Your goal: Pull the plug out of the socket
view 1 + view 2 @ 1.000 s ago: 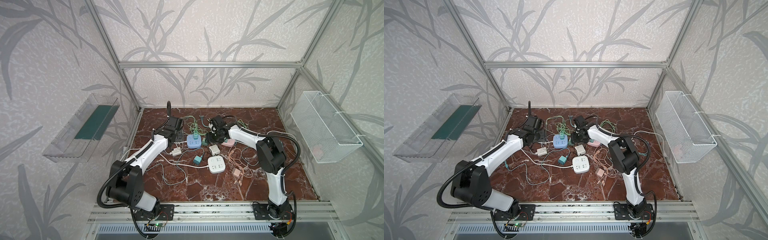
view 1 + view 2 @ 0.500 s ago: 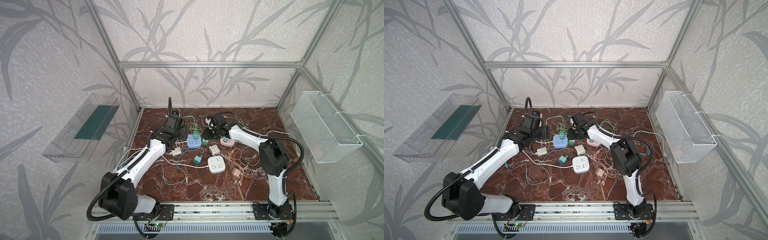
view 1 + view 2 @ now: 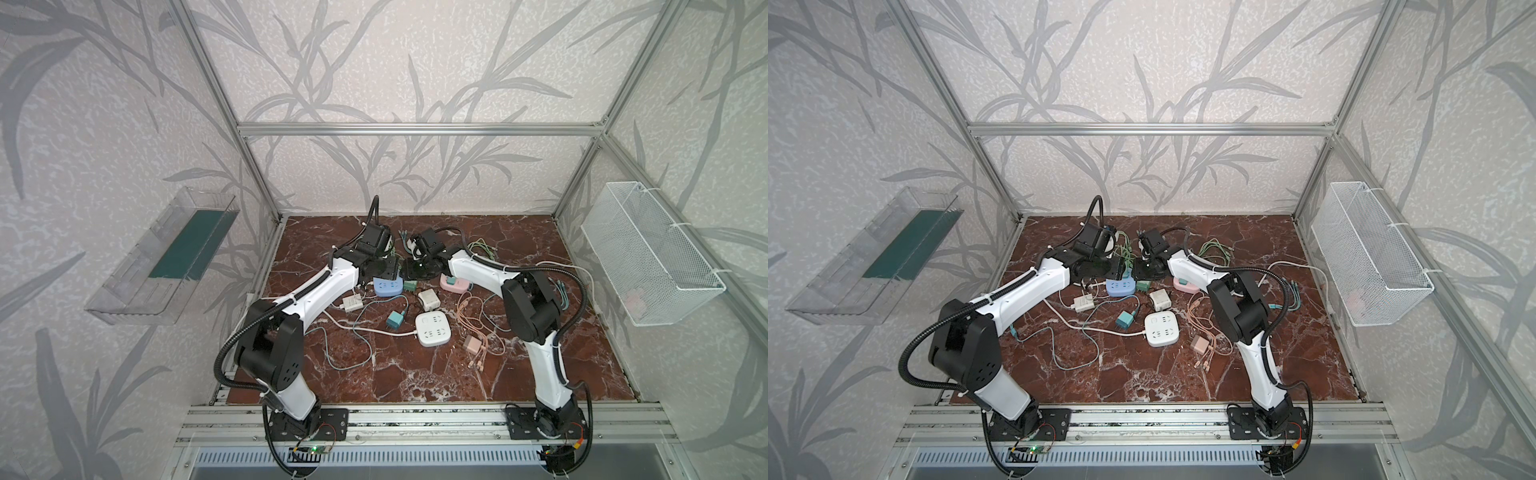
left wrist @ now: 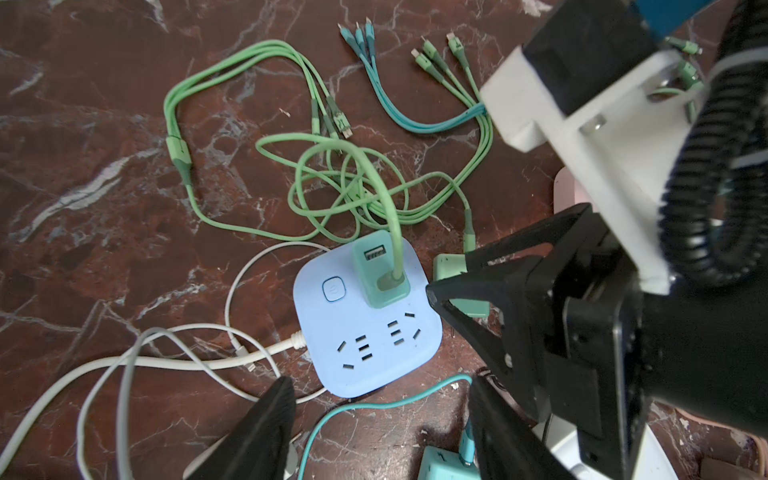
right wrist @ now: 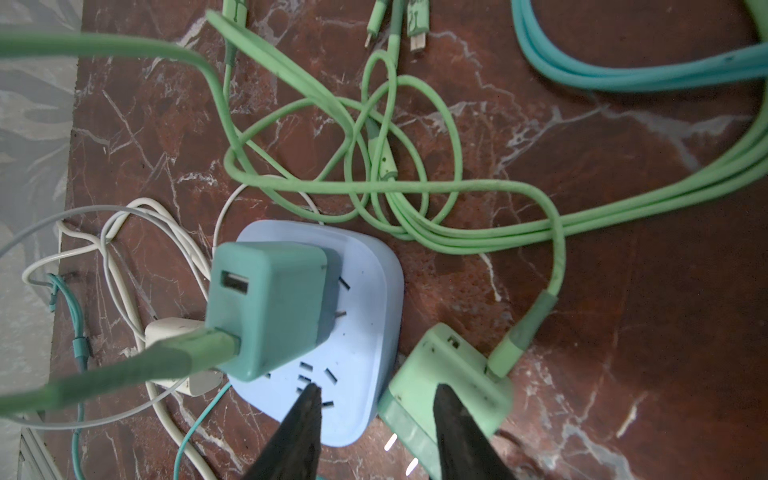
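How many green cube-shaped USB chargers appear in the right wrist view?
2. A teal-green cube charger is plugged into the pale blue square socket block; a light green cube charger lies unplugged on the marble beside it. More may lie off-frame.

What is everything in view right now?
blue socket: 1, pale blue, back centre.
plug: 1, teal, in blue socket.
green charger: 1, light green, beside blue socket.
white socket: 1, white, centre.
pink socket: 1, pink, by right arm.
other chargers: 4, white, teal, pink, scattered.
cables: many, mixed colours, strewn.
basket: 1, white, right wall.
tray: 1, clear, left wall.
left gripper: 1, black, jaws open.
right gripper: 1, black, jaws open.
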Robot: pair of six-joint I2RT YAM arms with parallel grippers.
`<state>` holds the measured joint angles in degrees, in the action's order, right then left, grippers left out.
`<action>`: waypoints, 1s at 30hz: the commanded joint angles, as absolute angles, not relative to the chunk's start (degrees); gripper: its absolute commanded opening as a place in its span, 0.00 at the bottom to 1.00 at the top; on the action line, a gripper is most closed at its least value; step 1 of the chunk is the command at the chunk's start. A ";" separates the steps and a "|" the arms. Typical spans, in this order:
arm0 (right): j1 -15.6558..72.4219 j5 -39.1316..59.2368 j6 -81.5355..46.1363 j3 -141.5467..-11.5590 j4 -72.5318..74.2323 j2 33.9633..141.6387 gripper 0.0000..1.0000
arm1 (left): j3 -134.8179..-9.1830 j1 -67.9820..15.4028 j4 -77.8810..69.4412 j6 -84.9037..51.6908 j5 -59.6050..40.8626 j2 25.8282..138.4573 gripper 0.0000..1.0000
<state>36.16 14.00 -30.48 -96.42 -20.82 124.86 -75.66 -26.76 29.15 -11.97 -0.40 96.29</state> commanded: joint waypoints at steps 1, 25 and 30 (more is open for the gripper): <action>36.21 13.80 -31.41 -98.32 -20.99 126.08 0.45 | -79.33 -27.09 33.19 -11.78 -0.97 99.01 0.66; 32.96 22.91 -35.28 -93.66 -11.81 127.96 0.37 | -92.98 -27.03 42.22 -16.26 2.11 114.64 0.49; 33.02 23.33 -38.28 -92.31 -9.05 128.24 0.36 | -95.19 -26.99 43.12 -16.61 2.35 116.85 0.48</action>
<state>33.26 22.24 -36.18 -93.49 -11.49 126.89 -92.66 -26.96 40.36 -15.64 1.13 115.35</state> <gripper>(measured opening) 0.360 0.479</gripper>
